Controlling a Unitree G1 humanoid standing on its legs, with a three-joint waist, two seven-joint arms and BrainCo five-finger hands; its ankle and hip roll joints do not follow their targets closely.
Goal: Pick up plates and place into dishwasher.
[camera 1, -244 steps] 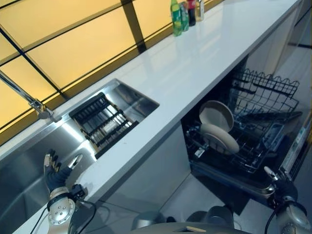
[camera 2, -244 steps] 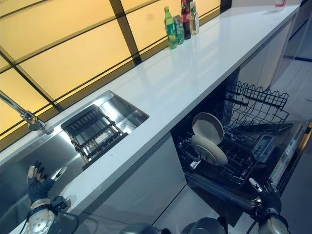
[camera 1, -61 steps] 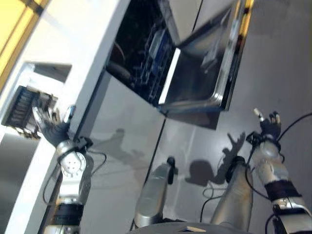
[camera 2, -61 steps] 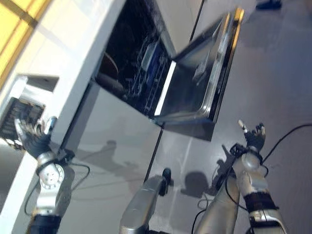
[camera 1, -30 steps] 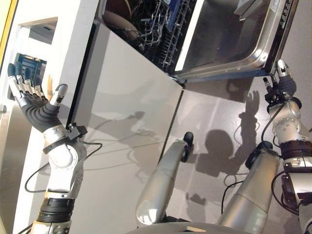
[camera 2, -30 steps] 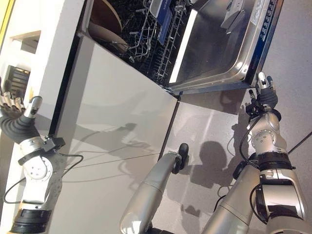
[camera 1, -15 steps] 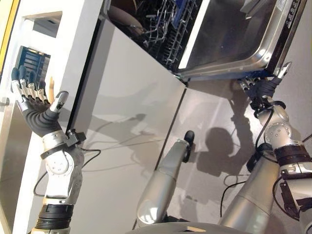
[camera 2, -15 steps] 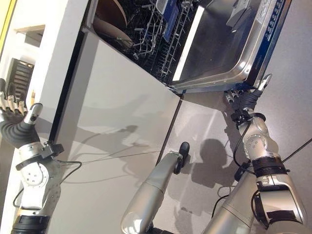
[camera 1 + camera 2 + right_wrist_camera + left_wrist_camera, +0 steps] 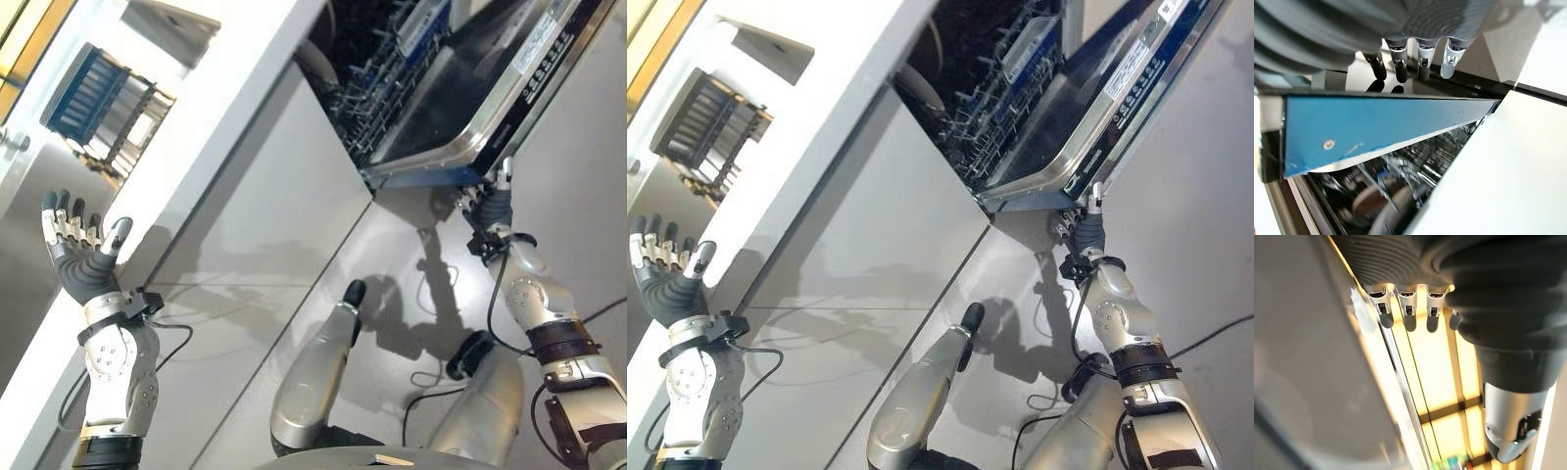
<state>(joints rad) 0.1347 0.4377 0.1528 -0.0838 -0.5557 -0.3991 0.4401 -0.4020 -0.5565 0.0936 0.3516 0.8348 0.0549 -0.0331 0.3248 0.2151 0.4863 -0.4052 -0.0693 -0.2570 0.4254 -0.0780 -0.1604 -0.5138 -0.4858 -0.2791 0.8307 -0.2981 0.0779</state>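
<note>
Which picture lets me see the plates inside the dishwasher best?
The right wrist view: it looks past the blue-edged dishwasher door straight at the round beige plates standing in the wire rack. In both eye views only a pale plate edge peeks from the dark opening. The left wrist view faces the yellow window.

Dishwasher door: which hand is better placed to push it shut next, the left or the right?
Probably the right hand: its straight fingers sit under the outer edge of the half-raised dishwasher door. The left hand hangs open beside the counter, apart from the door.

Half-raised dishwasher door (image 9: 490, 93) narrowing access to rack (image 9: 1004, 83); open floor (image 9: 1205, 245) right of it.
</note>
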